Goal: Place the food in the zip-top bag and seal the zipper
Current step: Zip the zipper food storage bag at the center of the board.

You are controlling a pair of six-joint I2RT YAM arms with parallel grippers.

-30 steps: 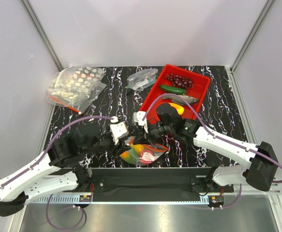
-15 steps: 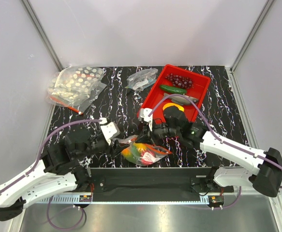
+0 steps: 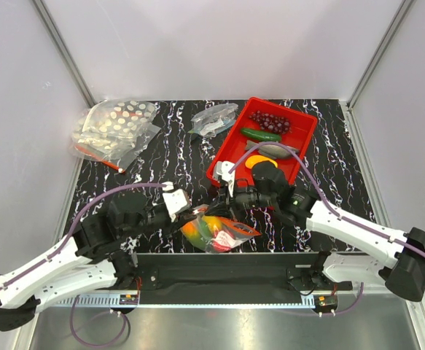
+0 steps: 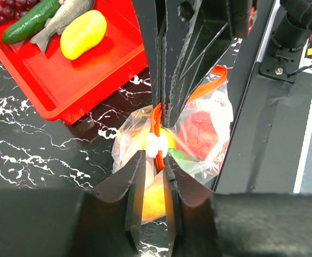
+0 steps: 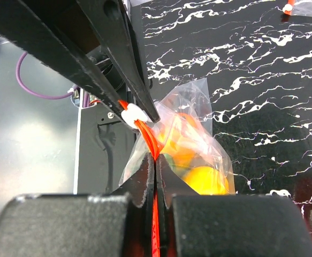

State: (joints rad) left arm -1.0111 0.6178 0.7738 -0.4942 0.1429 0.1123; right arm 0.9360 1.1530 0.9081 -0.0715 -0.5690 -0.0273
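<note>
The zip-top bag (image 3: 223, 235) lies near the front edge and holds yellow, green and red food pieces (image 4: 201, 128). Its zipper is an orange strip (image 4: 212, 80) with a white slider (image 4: 154, 145). My left gripper (image 4: 156, 156) is closed on the slider; it also shows in the top view (image 3: 196, 214). My right gripper (image 5: 154, 160) is shut on the orange strip just beside it, and shows in the top view (image 3: 213, 208). The two sets of fingertips nearly touch. The bag hangs below them, its mouth pinched together.
The red tray (image 3: 303, 135) behind the bag holds purple grapes (image 3: 269, 120), a cucumber (image 3: 260, 135), a grey fish (image 3: 274, 149) and an orange-yellow mango (image 4: 83, 35). Spotted clear bags (image 3: 116, 125) lie at the back left. A small greyish bag (image 3: 213, 119) lies beside the tray.
My left gripper drew left along the zipper, then came back right toward the right gripper. My right arm shifted slightly right. The bag stayed put.
</note>
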